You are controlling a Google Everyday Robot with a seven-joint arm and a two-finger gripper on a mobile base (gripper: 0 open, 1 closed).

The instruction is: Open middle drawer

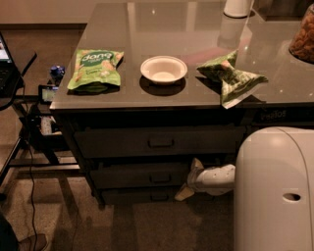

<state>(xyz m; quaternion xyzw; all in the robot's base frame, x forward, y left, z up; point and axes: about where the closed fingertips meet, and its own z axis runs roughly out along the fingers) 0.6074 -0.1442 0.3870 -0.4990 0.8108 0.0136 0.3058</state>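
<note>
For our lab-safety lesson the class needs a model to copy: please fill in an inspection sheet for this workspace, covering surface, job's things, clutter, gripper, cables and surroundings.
Surface: grey table top, glossy, with reflections.
Job's things: middle drawer looks shut; its pull handle sits at the centre. A taller drawer is above, a slimmer drawer below.
Clutter: green snack bag on the left, white bowl in the centre, crumpled green bag at the front edge, white container and snack jar at the back right.
Gripper: gripper open, in front of the middle drawer, right of the handle and not on it.
Cables: dark cable runs down to the floor on the left.
Surroundings: laptop at the far left, robot's white body at the lower right.
</note>
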